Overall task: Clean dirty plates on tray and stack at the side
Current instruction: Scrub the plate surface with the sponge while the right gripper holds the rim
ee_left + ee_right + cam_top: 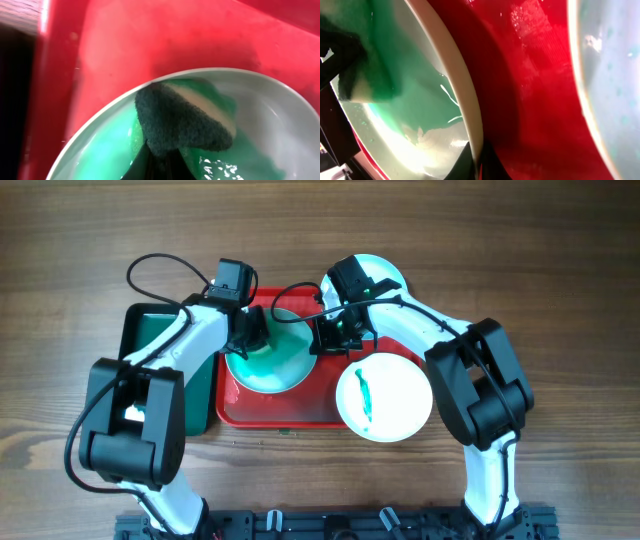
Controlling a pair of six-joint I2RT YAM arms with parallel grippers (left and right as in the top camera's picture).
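Observation:
A plate [268, 365] smeared with teal lies on the red tray [300, 412]. My left gripper [250, 335] is shut on a dark green sponge [185, 117] that presses on this plate's [280, 110] wet inner face. From the right, my right gripper [330, 335] is shut on the plate's rim [460, 85], one finger on each side. A second plate [383, 397], with a teal streak, rests across the tray's right edge. A third plate [385, 272] sits across the tray's back edge, partly hidden under my right arm.
A dark green tray [150, 340] lies left of the red one, partly under my left arm. Bare wooden table [560, 280] surrounds both trays. In the right wrist view the red tray floor [530, 90] and another plate's edge [615, 75] are close by.

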